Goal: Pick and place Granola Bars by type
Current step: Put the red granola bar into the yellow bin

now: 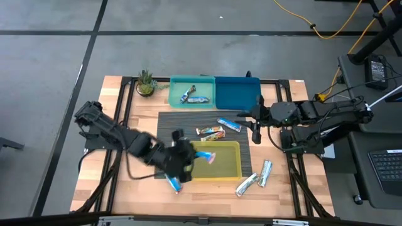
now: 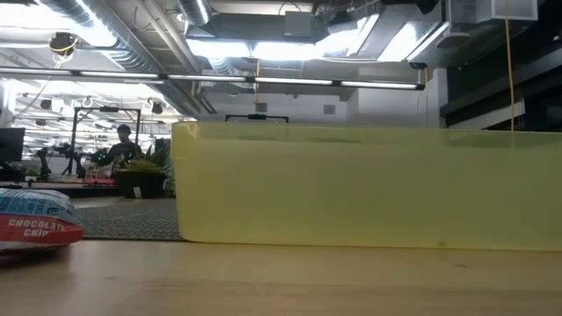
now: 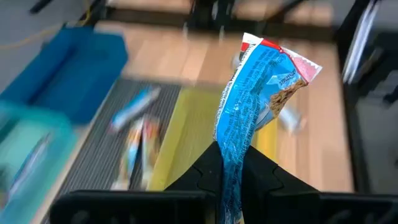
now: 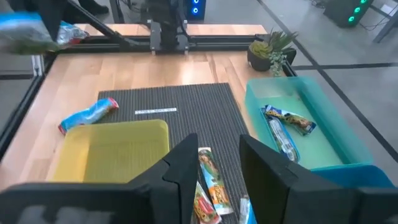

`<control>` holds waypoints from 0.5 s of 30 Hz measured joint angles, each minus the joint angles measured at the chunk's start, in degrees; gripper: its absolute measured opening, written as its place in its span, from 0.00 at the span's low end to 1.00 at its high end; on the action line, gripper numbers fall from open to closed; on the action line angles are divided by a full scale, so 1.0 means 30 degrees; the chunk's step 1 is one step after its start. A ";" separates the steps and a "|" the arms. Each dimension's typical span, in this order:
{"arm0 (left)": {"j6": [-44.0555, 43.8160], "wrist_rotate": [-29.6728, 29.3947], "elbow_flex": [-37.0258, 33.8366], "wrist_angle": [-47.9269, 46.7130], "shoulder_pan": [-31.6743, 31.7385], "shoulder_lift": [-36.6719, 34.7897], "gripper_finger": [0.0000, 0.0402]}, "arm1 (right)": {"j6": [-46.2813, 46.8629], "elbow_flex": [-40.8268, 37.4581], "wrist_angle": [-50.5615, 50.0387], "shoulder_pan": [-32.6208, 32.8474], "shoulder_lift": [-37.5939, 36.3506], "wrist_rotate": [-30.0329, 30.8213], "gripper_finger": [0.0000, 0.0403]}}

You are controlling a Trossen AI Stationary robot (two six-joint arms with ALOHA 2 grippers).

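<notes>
Currently the teal bin (image 1: 177, 88) holds two granola bars (image 1: 195, 96); the blue bin (image 1: 237, 91) holds none. Over the yellow tray (image 1: 230, 164), the left gripper (image 3: 231, 180) pinches a blue bar (image 3: 258, 87), while the right gripper (image 4: 217, 163) hovers, fingers parted.

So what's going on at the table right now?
The left gripper is shut on a blue granola bar, holding it above the yellow tray. The right gripper hangs open over the dark mat, near a blue bar. Two bars lie in the teal bin; others are scattered on the table.
</notes>
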 joint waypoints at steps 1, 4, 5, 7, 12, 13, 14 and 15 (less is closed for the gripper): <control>0.0727 0.0287 0.0000 0.1091 0.0508 0.0000 0.06 | -0.0135 0.0007 -0.0125 0.0000 -0.0054 0.0000 0.30; 0.2435 0.1442 0.0000 0.3628 0.1842 0.0000 0.06 | -0.0853 0.0007 -0.0579 0.0001 -0.0286 0.0001 0.30; 0.2698 0.1806 0.0000 0.4060 0.2212 0.0000 0.06 | -0.0962 0.0007 -0.0607 0.0000 -0.0389 0.0000 0.30; 0.2878 0.2437 0.0000 0.4383 0.2762 0.0000 0.06 | -0.1317 0.0007 -0.0601 0.0000 -0.0710 0.0067 0.30; 0.2927 0.2712 0.0000 0.4254 0.3269 0.0000 0.06 | -0.1568 0.0015 -0.0634 0.0000 -0.1467 0.0903 0.30; 0.2932 0.2829 0.0000 0.4189 0.3365 0.0002 0.06 | -0.1713 0.0015 -0.0643 0.0000 -0.1643 0.1050 0.30; 0.2927 0.3056 -0.0012 0.4105 0.3478 0.0007 0.06 | -0.1893 0.0015 -0.0616 0.0000 -0.1802 0.1219 0.30; 0.2927 0.3267 -0.0047 0.4029 0.3589 0.0023 0.06 | -0.2114 0.0015 -0.0620 0.0000 -0.1963 0.1367 0.30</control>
